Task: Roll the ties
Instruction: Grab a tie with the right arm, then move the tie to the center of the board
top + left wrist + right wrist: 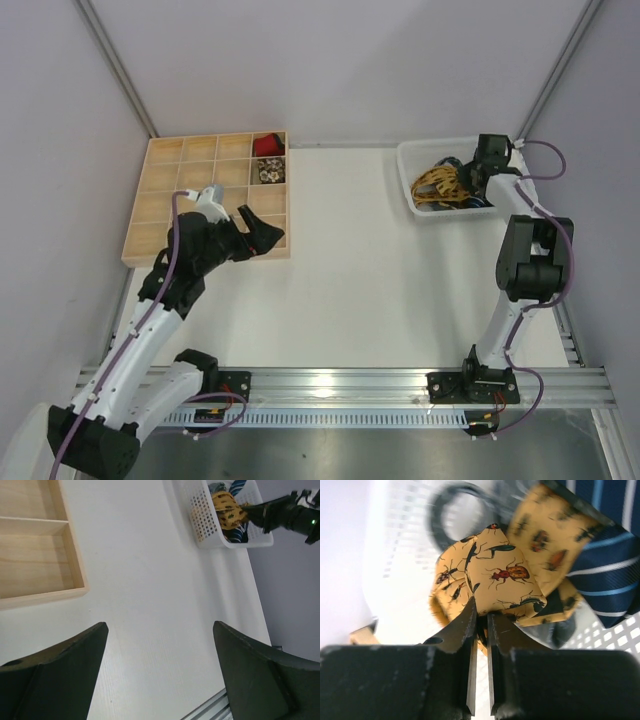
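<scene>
Yellow tie (505, 575) beside navy tie (610, 555)

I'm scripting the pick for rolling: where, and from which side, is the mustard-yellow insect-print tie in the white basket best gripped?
Probably the raised fold on top of the mustard-yellow insect-print fabric tie, from above. It lies bunched in the white perforated plastic basket, whose walls block the sides, and that fold stands clear of the navy striped tie. The right gripper pinches it there.
</scene>
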`<state>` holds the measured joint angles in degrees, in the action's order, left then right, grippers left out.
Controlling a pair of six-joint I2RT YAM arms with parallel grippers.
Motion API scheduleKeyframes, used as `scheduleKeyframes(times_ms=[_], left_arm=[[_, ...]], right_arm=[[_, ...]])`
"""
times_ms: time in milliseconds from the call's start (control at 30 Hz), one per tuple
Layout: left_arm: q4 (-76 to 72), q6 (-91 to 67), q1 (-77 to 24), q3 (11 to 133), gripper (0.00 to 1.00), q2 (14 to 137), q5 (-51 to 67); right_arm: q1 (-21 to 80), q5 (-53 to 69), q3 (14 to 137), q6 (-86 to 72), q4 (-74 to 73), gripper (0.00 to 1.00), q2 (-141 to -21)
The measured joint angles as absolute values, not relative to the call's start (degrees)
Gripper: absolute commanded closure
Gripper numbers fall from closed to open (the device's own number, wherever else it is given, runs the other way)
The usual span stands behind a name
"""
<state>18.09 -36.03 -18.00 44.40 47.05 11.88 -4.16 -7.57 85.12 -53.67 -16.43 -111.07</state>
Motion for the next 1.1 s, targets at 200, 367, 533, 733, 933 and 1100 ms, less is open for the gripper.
scheduleKeyframes(times_ms=[200, 367, 533, 733, 933, 1100], left_arm=[[15.73, -34.85, -18.68, 46.65, 0.12, 52.29, 21.41], [11.03, -36.42, -20.43, 48.8, 0.14, 55.92, 27.99], [4.67, -40.14, -25.36, 52.42, 0.13, 59.83, 31.68], [-7.55, -45.87, -35.92, 56.36, 0.06, 64.1, 30.98], [-21.28, -50.22, -43.42, 56.4, 0.05, 70.72, 26.46], [-30.09, -54.74, -45.76, 56.38, 0.05, 78.56, 23.94]], right_arm=[[-4.91, -4.67, 89.27, -52.64, -16.88, 1.0, -105.14], [-6.7, 2.92, 93.45, -54.74, -16.47, 1.0, -99.44], [-7.77, 10.07, 93.65, -60.31, -15.42, 1.0, -92.77], [-5.63, 14.74, 86.65, -67.35, -11.09, 1.0, -79.11], [0.47, 17.21, 76.79, -72.05, -8.01, 1.0, -67.11], [4.27, 17.93, 72.05, -72.36, -8.29, 1.0, -64.97]])
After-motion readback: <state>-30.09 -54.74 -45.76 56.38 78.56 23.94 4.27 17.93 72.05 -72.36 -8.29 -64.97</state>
